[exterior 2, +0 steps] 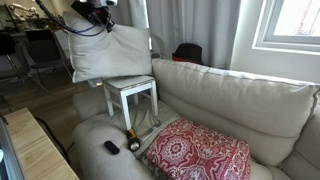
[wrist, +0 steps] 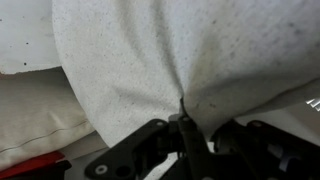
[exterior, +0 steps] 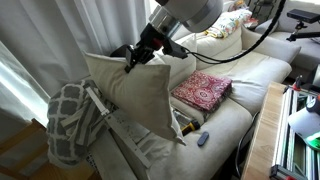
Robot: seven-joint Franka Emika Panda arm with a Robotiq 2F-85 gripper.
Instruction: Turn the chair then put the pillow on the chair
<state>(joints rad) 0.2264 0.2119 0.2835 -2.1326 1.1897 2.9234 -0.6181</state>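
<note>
Where the tool (wrist: 185, 120) pinches, soft pillow (wrist: 150, 60) seemingly puckers.

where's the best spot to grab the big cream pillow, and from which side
Pinch the pillow at its upper edge, from above, as the gripper does now. It is too wide and puffy to span, but the soft edge bunches into a fold.

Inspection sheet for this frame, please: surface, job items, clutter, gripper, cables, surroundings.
Surface: beige sofa.
Job's things: pillow hangs from the gripper right over the white chair; contact unclear.
Clutter: red cushion and small dark object on the sofa; patterned blanket beside the chair.
Grippers: gripper, fingers shut on the pillow's edge.
Cables: black cable trails from the arm.
Surroundings: curtains, window.
</note>
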